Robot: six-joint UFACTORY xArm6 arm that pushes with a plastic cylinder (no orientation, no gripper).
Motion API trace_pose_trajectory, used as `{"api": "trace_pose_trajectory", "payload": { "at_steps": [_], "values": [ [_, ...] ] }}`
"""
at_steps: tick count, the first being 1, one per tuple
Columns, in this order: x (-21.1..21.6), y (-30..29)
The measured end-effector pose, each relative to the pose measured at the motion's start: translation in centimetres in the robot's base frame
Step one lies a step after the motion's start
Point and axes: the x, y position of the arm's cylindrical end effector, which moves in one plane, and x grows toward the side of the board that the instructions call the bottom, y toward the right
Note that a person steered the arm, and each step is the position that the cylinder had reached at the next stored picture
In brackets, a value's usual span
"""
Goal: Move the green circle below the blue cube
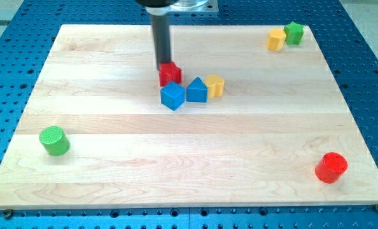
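The green circle (54, 140) stands near the view's lower left corner of the wooden board. The blue cube (172, 95) sits near the board's middle, turned like a diamond. A blue wedge-shaped block (196, 90) touches its right side. My tip (163, 67) is at the top left of a red block (170, 74), which sits just above the blue cube. The tip is far from the green circle, up and to the right of it.
A yellow block (215, 85) sits right of the blue wedge. A yellow block (276, 39) and a green star-like block (294, 33) are at the view's top right. A red cylinder (331, 167) stands at the lower right. The board (189, 184) lies on a blue perforated table.
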Motion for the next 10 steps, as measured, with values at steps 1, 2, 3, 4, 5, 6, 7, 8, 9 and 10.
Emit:
{"api": "trace_pose_trajectory", "payload": {
  "at_steps": [1,2,3,4,5,6,7,8,9,10],
  "values": [
    [2.0,-0.4],
    [2.2,-8.1],
    [8.6,-17.5],
    [11.8,-23.4],
    [17.4,-23.3],
    [18.3,-21.3],
    [18.2,-14.4],
    [18.2,-10.8],
    [17.8,-10.6],
    [16.7,-4.3]
  ]
}}
